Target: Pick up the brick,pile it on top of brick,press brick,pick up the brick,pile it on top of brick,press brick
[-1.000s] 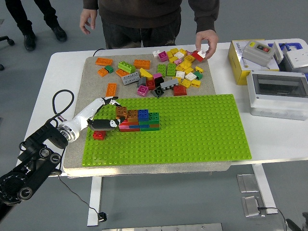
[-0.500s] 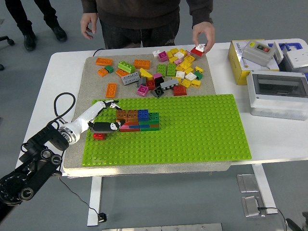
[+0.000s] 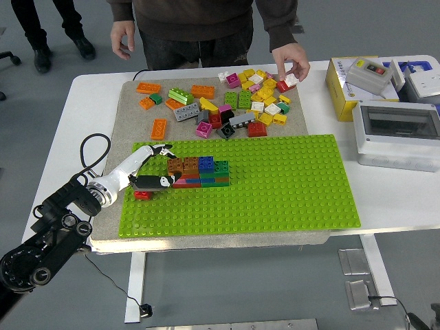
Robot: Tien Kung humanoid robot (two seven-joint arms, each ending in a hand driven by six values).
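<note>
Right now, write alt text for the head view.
The robot's left hand presses against a small brick stack on a green baseplate. Across the table, a person's hand touches a pile of loose bricks.

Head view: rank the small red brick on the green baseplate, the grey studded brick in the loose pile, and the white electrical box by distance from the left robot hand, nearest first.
1. Small red brick, just below the left robot hand.
2. Grey studded brick, beyond it.
3. White electrical box, far right.
</note>
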